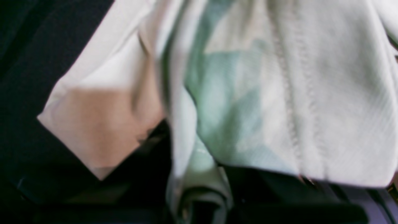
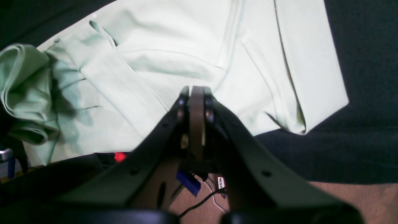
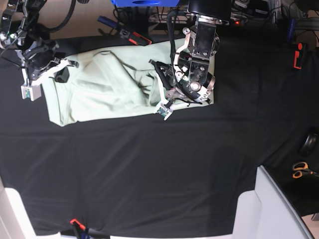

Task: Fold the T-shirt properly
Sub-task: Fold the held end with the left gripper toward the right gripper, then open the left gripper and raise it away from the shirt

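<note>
Pale mint T-shirt (image 3: pixel 107 89) spread on black-covered worktop (image 3: pixel 149 169), left jaws (image 3: pixel 158 69) closed, seemingly pinching bunched fabric, right jaws (image 2: pixel 196 93) pressed shut, empty, cloth just beyond the tips.

A black-covered table (image 3: pixel 149 169) carries the T-shirt (image 3: pixel 99 89) and scissors (image 3: pixel 300 170).

The left wrist view is blurred in part; the T-shirt (image 1: pixel 248 93) fills it and runs off the top and right edges, hiding the left gripper. In the base view, that arm covers the shirt's right end. The right wrist view cuts the shirt off at its top edge.
</note>
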You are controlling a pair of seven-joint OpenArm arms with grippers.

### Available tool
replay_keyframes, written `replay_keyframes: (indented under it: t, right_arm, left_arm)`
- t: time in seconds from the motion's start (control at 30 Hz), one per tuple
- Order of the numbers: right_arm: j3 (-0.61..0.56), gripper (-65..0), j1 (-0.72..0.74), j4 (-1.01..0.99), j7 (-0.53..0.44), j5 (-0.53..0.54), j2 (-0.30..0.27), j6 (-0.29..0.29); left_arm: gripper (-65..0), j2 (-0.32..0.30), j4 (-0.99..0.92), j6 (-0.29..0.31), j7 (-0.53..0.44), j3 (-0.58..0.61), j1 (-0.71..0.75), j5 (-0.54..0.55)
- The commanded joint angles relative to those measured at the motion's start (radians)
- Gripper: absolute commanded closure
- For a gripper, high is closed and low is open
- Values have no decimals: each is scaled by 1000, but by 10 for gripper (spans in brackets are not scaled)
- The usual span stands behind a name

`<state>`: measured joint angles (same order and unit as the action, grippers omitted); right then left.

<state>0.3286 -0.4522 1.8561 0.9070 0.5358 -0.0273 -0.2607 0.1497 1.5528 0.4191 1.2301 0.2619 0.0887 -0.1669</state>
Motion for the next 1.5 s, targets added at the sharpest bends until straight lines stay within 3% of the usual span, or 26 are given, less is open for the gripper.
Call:
replay_keyframes:
  t: [0.0,0.53,0.67,1.0,1.2,1.33,1.47]
  right_arm:
    - [0,0,2,15,-18,11,-6,-4]
    - [0,0,10,15,-12,11,-6,-4]
    - [0,0,10,15,-12,11,-6,-4]
    - [-1,0,10,15,-12,11,-7,-4]
    - [-1,0,10,15,-12,11,-7,-4]
    - [-1,0,10,15,-12,11,-7,-4]
    - [-1,0,10,15,-12,11,-7,-4]
  left_arm:
    - [0,7,15,-2,-5,4,-11,3]
    - [0,7,19,-2,-5,4,-23,3]
    - [-8,7,19,-2,-5,61,-23,3]
    - [-306,7,21,-2,-5,121,-25,3]
    - [-437,7,81,-2,-5,122,-25,17]
    - [-490,7,147,-2,0,124,-56,137]
    - [-499,7,147,-2,84,124,-131,344]
